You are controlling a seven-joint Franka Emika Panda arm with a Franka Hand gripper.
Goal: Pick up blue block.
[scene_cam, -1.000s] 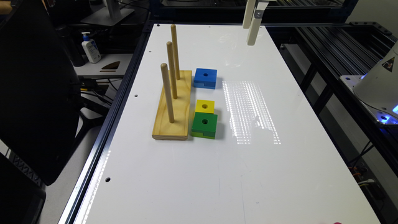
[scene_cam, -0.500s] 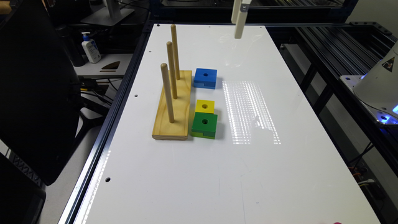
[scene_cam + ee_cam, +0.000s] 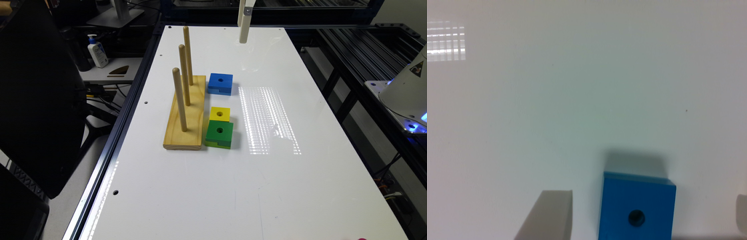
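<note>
My claw (image 3: 642,210) hangs high with its fingers spread apart. The bright blue square wooden block with a centre hole (image 3: 220,83) lies flat on the white worktop (image 3: 267,186), below and between them. I should descend squarely, straddling its flat sides before closing.

Three square blocks are being counted on the white table (image 3: 206,186): one blue block (image 3: 220,83), one yellow block (image 3: 220,114) and one green block (image 3: 219,133). One wooden base (image 3: 191,116) is being seen at their 9 o'clock, with three upright pegs (image 3: 179,99) being carried on it.
</note>
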